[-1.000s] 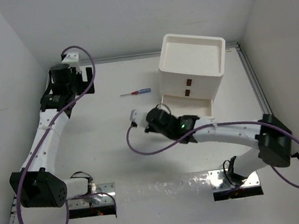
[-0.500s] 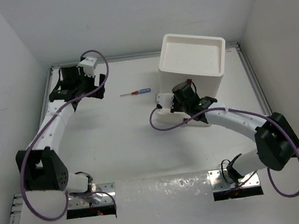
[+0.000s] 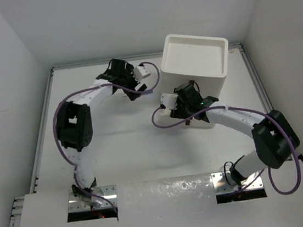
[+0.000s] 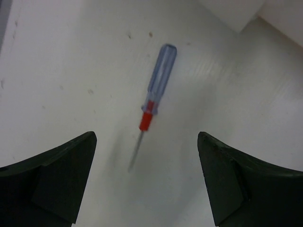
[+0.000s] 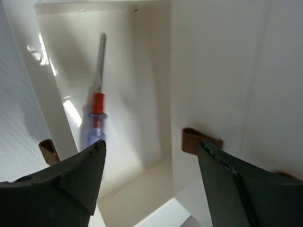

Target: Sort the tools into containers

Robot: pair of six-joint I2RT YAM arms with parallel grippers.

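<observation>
Looking through my left wrist camera, I see the left gripper [image 4: 147, 151] hanging over a thin screwdriver [image 4: 154, 101] that lies flat on the white table [image 3: 123, 150] — clear blue handle, red collar, slim metal shaft. The jaws stand wide apart, one finger on each side of the tool. Neither finger touches it, so nothing is held. The handle points away from the fingers and the tip points back toward them.

From overhead, the left arm [image 3: 83, 99] reaches to the far middle of the table, just left of the white drawer stack [image 3: 206, 82]. The gripper body hides the middle of the screwdriver in that view.

The right gripper [image 5: 150, 156] sits against the near-left face of the stack. Its jaws are also spread wide and hold nothing. Between the fingers my right wrist camera looks into an open drawer [image 5: 137, 85]. A second screwdriver [image 5: 96, 118] of the same kind — blue handle, red collar — lies on the drawer floor with its shaft running toward the end of the drawer farther from the fingers.

A small brown tab [image 5: 200, 140] sticks out of the white front beside that drawer, just above one finger. Another tab [image 5: 47, 150] shows at the drawer's outer wall by the other finger. I cannot tell whether either finger touches a tab.
</observation>
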